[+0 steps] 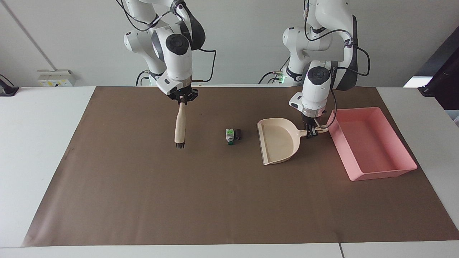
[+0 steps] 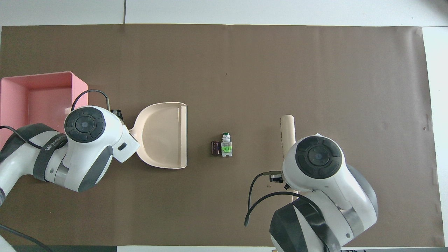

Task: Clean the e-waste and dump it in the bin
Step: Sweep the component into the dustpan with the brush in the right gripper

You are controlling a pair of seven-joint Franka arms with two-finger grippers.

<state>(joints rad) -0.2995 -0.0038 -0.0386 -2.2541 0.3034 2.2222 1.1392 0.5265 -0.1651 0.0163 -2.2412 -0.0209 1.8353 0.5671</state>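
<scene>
cream dustpan (image 1: 278,141) handle clamped in left end effector (image 1: 311,133), brush (image 1: 180,126) seemingly in right (image 1: 182,99)

Both arms have glossy white shells with dark grey joint bands and round caps. Black cables loop beside each wrist. Grey lettering marks one band.

We see a white table (image 1: 43,143) covered by a broad brown paper mat (image 1: 200,200). A plain pale wall (image 1: 244,32) rises at the robots' end, carrying a white socket box (image 1: 55,77). Even light casts soft shadows on the mat.
</scene>
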